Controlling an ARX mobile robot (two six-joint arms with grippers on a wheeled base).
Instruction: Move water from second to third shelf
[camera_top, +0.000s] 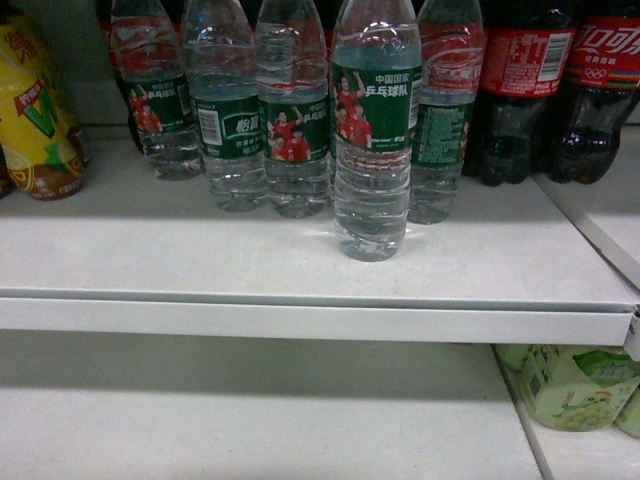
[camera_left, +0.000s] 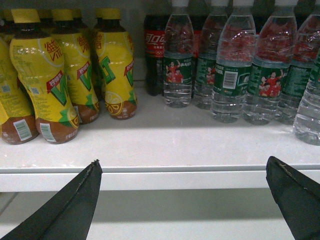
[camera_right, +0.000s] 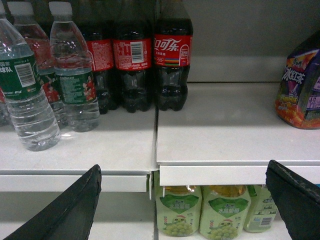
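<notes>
Several clear water bottles with green labels stand on the upper white shelf (camera_top: 300, 270). One water bottle (camera_top: 374, 150) stands forward of the row, nearest the shelf's front edge. The shelf below (camera_top: 250, 420) shows bare white board under them. Neither gripper shows in the head view. My left gripper (camera_left: 182, 165) is open and holds nothing, level with the shelf's front edge, with the water bottles (camera_left: 232, 75) ahead to its right. My right gripper (camera_right: 184, 166) is open and holds nothing, in front of the shelf joint, with water bottles (camera_right: 27, 95) to its upper left.
Yellow tea bottles (camera_top: 35, 110) stand left of the water, cola bottles (camera_top: 520, 80) to its right. Green grape drink bottles (camera_right: 177, 210) sit on the lower shelf at the right. A purple iced tea container stands on the adjoining shelf board.
</notes>
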